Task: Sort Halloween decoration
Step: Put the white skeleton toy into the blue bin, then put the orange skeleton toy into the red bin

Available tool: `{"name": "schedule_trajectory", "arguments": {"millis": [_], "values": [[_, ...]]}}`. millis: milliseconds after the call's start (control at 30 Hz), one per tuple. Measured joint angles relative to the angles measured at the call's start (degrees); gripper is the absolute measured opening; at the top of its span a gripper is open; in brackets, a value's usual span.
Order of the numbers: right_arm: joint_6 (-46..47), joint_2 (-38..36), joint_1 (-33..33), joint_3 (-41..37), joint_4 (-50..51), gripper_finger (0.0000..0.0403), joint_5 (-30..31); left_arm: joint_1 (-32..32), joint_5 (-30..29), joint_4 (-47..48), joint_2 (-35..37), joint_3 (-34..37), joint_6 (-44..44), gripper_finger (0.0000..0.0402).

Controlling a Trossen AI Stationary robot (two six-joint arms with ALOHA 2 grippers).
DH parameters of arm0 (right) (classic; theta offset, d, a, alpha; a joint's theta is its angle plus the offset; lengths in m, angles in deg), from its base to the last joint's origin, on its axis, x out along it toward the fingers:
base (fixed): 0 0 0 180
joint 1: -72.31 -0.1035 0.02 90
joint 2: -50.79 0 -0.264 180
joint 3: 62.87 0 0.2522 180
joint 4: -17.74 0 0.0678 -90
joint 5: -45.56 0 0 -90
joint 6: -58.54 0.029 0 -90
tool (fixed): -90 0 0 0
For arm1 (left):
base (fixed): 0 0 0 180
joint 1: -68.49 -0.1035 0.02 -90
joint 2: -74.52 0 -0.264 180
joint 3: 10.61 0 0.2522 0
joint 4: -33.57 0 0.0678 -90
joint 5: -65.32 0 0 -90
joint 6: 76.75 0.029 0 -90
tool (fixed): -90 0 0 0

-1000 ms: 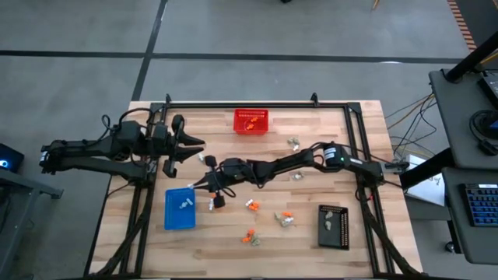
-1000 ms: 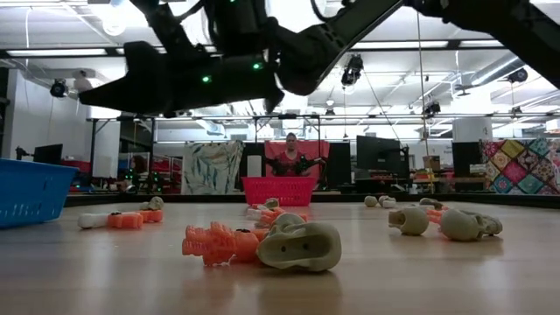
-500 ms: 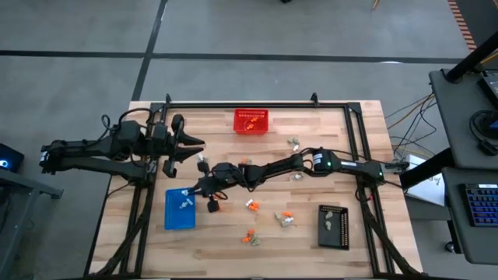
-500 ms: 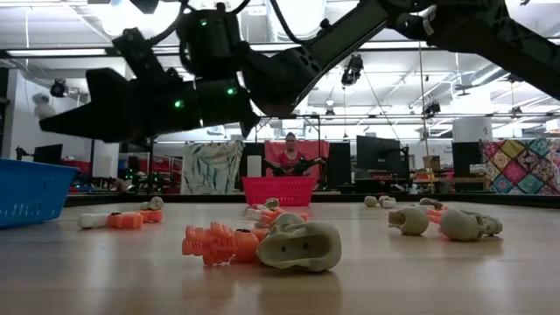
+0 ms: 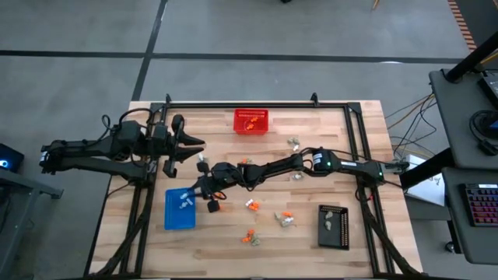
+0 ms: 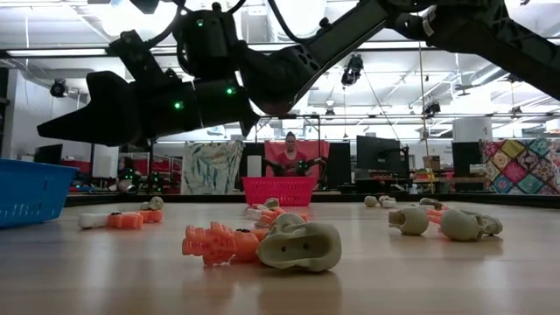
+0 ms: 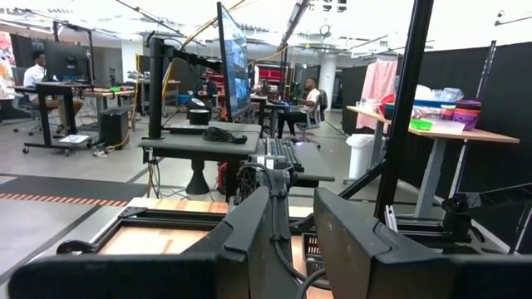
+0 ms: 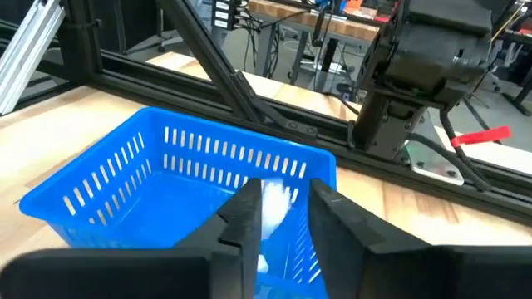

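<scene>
Wooden table (image 5: 311,233), blue tray (image 5: 179,210) holding white trinkets (image 5: 185,201), right pincer (image 5: 200,187) released above it, white trinket (image 8: 274,202) between fingers.

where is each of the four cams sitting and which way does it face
High: above the table, looking straight down; both arms show, right gripper at the blue basket.
Low: table height, level across trinkets to the red basket; arms overhead.
Left wrist: on the parked left arm, facing the room; own fingers show.
Right wrist: over the blue basket, a white trinket between its fingers.
High and right wrist share the blue basket.
</scene>
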Motion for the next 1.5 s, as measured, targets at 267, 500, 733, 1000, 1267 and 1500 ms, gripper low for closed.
{"name": "schedule_trajectory", "arguments": {"millis": [267, 500, 733, 1000, 1267, 1500], "values": [[-0.9, -0.8, 0.0, 0.0, 1.9, 0.0116, 0.0, 0.0, -0.1, 0.0, -0.1, 0.0, 0.0, 0.0079], [-5.9, -7.5, 0.1, 0.0, 17.2, 0.0109, 0.0, 0.0, -7.7, 4.3, -0.4, 0.0, 0.0, 0.0079], [-12.0, -17.3, 0.3, 0.0, 43.4, 0.0091, 0.2, 0.0, -13.6, 7.5, -0.7, 0.0, 0.0, 0.0079], [-11.2, -24.7, 0.7, -0.1, 75.1, 0.0075, 0.2, 0.0, -13.6, 7.8, -4.0, 0.0, -2.6, 0.0079], [-3.3, -29.1, 0.6, -7.9, 90.3, 0.0072, 0.0, 0.0, -13.5, 10.6, -11.6, -0.1, -5.2, 0.0079], [3.9, -36.1, 0.6, -19.5, 91.0, 0.0072, 0.0, 0.0, -13.5, 11.0, -16.8, -0.4, -5.4, 0.0079]]}}
